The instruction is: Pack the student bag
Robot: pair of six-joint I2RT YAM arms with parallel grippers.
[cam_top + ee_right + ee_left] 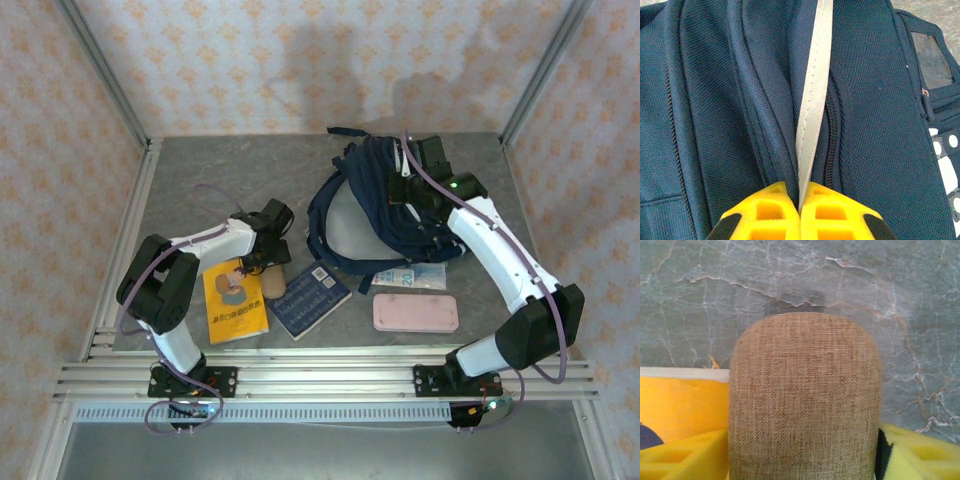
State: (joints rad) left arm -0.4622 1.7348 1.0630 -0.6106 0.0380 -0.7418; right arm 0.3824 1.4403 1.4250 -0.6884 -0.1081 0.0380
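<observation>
The student bag (pixel 375 205), a navy backpack, lies at the back right of the table. Up close its navy fabric (pixel 715 100) shows zips and a white trim strip (pixel 812 100). My right gripper (pixel 405 185) (pixel 800 202) is shut on that strip, which runs up from between the yellow fingers (pixel 840 210). My left gripper (pixel 262 263) (pixel 802 460) reaches down over a brown woven pouch (pixel 275 284) (pixel 805 400). The yellow fingers (pixel 920 450) sit against both sides of the pouch, which rests on the table.
A yellow book (pixel 233 302) (pixel 680 405) lies left of the pouch, a dark blue notebook (pixel 310 298) to its right. A pink flat case (pixel 415 313) and a pale packet (pixel 410 275) lie in front of the bag. Metal rails (pixel 320 380) edge the near side.
</observation>
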